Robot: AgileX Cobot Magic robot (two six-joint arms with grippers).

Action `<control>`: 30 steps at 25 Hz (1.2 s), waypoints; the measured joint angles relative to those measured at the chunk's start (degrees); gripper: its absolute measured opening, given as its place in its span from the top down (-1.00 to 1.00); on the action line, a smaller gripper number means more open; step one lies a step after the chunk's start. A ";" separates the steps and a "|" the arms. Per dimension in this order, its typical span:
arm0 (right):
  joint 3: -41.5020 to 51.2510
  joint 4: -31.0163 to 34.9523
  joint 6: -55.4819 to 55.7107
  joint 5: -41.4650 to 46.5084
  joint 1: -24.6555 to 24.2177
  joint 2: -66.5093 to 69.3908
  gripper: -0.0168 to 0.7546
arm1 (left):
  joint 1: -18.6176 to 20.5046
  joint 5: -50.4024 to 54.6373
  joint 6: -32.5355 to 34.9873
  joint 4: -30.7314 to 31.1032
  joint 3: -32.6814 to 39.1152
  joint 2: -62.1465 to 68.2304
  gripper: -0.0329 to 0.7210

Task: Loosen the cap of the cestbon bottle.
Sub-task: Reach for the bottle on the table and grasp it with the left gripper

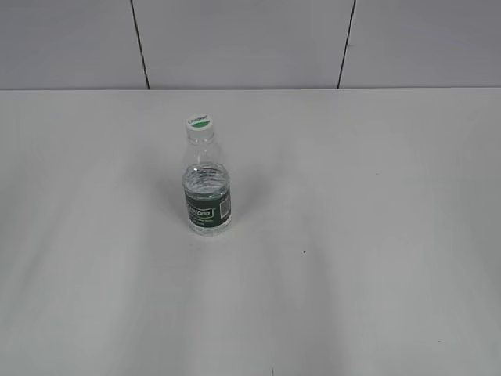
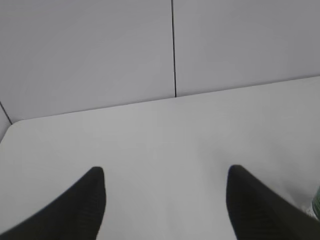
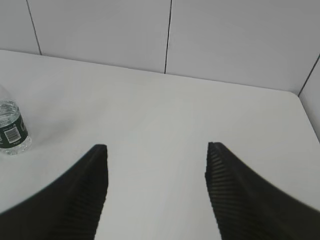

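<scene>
The cestbon bottle (image 1: pixel 208 196) stands upright on the white table (image 1: pixel 352 235), clear plastic with a dark green label. The cap (image 1: pixel 200 122), white with a green patch, sits on its neck. Neither gripper shows in the exterior view. My left gripper (image 2: pixel 165 172) is open and empty over bare table; a sliver of the bottle (image 2: pixel 316 202) shows at that view's right edge. My right gripper (image 3: pixel 156 146) is open and empty; the bottle (image 3: pixel 11 127) stands far to its left, its cap cut off by the frame edge.
A grey panelled wall (image 1: pixel 250 43) with dark seams rises behind the table's far edge. The table's left corner (image 2: pixel 12 122) shows in the left wrist view and its right edge (image 3: pixel 307 115) in the right wrist view.
</scene>
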 joint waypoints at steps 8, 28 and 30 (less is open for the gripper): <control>0.00 0.75 -0.86 -0.59 0.00 0.05 -0.27 | 0.00 -16.77 0.00 2.91 -1.00 23.23 -0.32; 0.00 0.79 -0.86 -0.65 0.00 0.23 -0.27 | 23.06 -58.99 -37.99 62.05 -14.89 56.49 -0.32; 0.00 0.79 -0.86 -0.65 0.00 0.42 -0.27 | 22.74 -61.65 -38.07 68.45 -17.24 59.63 -0.32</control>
